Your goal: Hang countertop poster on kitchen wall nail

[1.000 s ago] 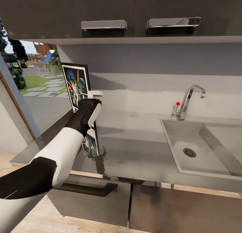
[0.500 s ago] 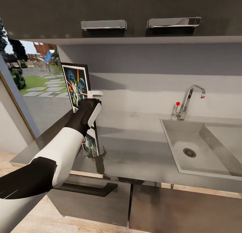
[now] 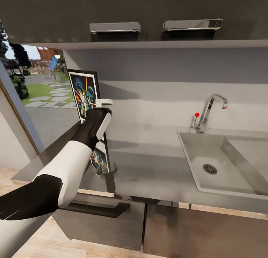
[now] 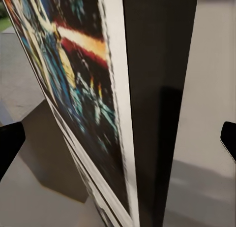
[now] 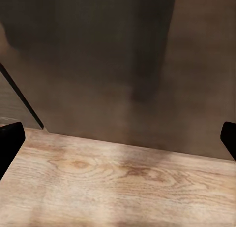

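The poster [image 3: 85, 94] stands upright near the left end of the grey kitchen countertop [image 3: 149, 157], its colourful face turned towards me. My left gripper [image 3: 98, 103] is at its right edge, about halfway up, with one white finger [image 3: 104, 101] showing on the back side. In the left wrist view the poster's black edge [image 4: 152, 104] and blurred picture side run between the fingertips, which stand wide apart; the left gripper [image 4: 118, 138] is open and not touching it. The right gripper [image 5: 118, 138] is open above a wooden floor and holds nothing.
An inset sink [image 3: 186, 153] with a chrome tap [image 3: 210, 109] takes up the counter's right part. Dark upper cabinets with metal handles [image 3: 114, 27] hang overhead. A window onto a garden [image 3: 37, 90] is at the left. Below the counter sits a drawer with a dark handle [image 3: 100, 209].
The left gripper has shifted slightly up and to the left, bringing its white finger closer to the poster's edge. The poster stands as before.
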